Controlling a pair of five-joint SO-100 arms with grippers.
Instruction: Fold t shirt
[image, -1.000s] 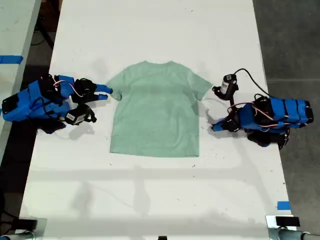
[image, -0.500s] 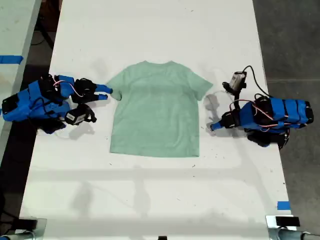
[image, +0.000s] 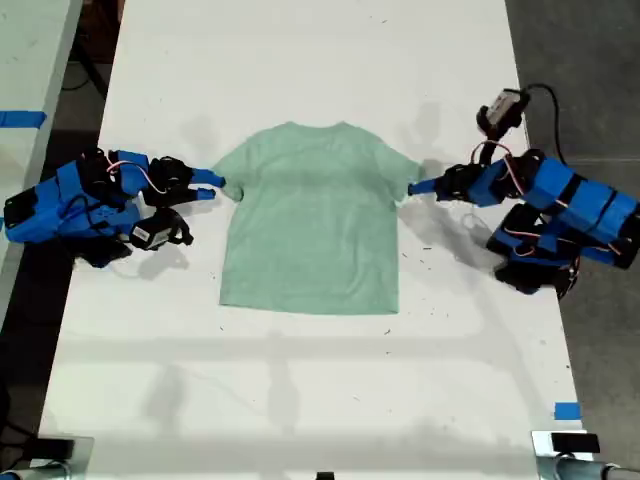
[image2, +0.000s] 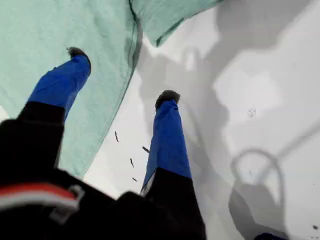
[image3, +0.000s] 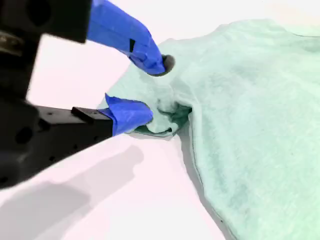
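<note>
The pale mint-green t shirt (image: 310, 230) lies flat on the white table (image: 300, 60), neckline toward the far edge. My second gripper (image: 212, 185) is at the sleeve on the exterior view's left. In the second wrist view it (image3: 150, 90) is part open over bunched sleeve fabric of the t shirt (image3: 250, 100). My first gripper (image: 413, 187) is at the sleeve on the exterior view's right. It (image2: 122, 74) stands open, with one finger (image2: 65, 80) above the t shirt (image2: 40, 45) and the other finger (image2: 167, 135) above bare table beside the shirt's edge.
Small dark specks (image2: 131, 162) lie on the table by my first gripper. A blue tape mark (image: 566, 410) sits near the table's front corner on the exterior view's right. Another table (image: 20, 60) stands at the exterior view's left, and dark floor (image: 590, 80) lies beyond the right edge.
My first arm has swung toward the table's far side, and its gripper has moved from beside the shirt's side up to the sleeve. My second arm has not moved.
</note>
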